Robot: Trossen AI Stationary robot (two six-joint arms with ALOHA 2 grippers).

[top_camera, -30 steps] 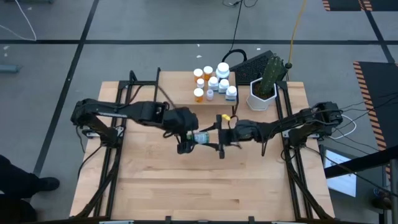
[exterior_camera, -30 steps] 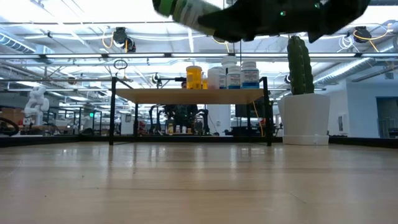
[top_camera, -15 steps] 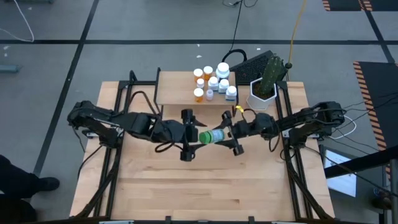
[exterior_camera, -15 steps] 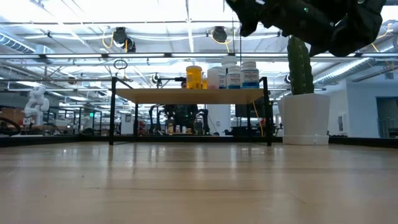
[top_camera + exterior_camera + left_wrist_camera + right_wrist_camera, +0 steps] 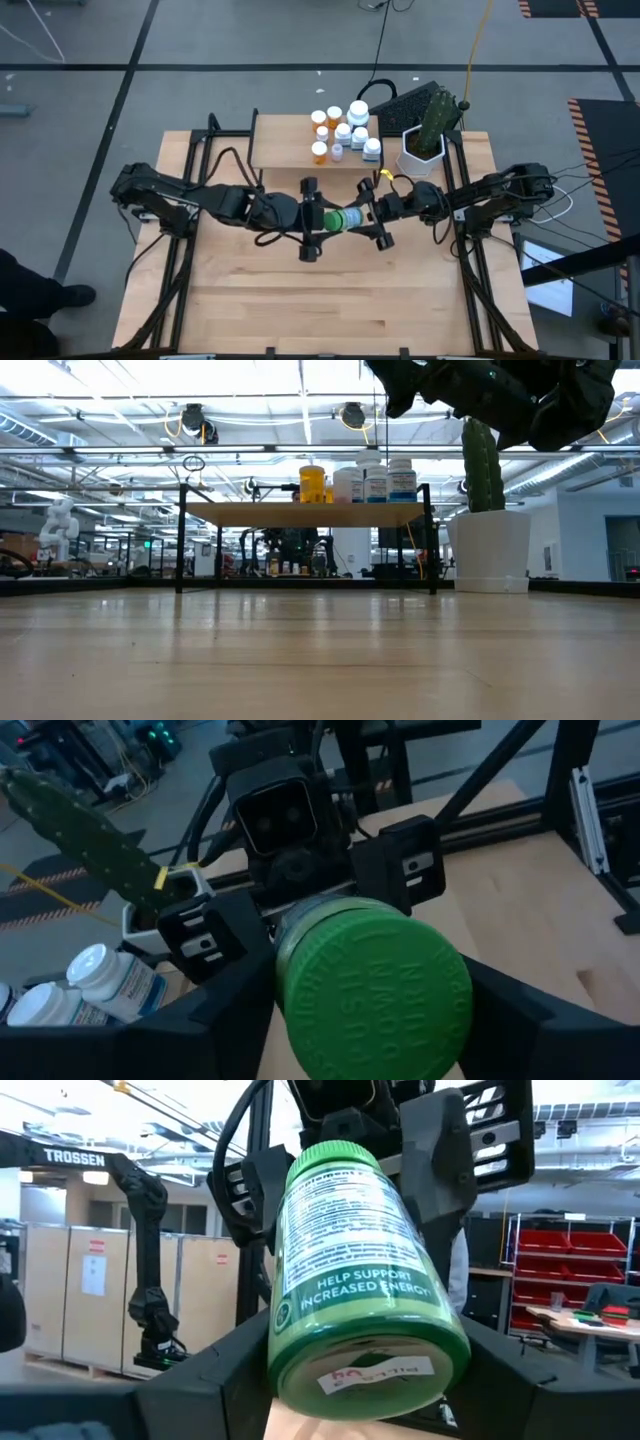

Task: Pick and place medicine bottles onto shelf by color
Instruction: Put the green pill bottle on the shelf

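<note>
The right gripper has its fingers closed on the base end of the green bottle, which lies on its side in the air above the middle of the bench, its green cap pointing at the left arm. The left gripper has its fingers on either side of that cap; in the left wrist view they sit close against it, but whether they press on it cannot be told. A second ago the right gripper alone carried the bottle while the left one stood wide open by its cap; half a second ago the right gripper still had the base end and the left fingers stood wider about the cap, and they have narrowed since. The right fingers have kept their grip. In the low view only the dark bulk of the arms shows at the top edge, as it did half a second ago. Behind the pair, the shelf at the far side of the bench carries the other medicine bottles bunched at its right end: orange ones to the left, white ones to the right, and a tiny purple one between them. Just right of the shelf a white pot holds a cactus, with a dark keyboard behind it.
</note>
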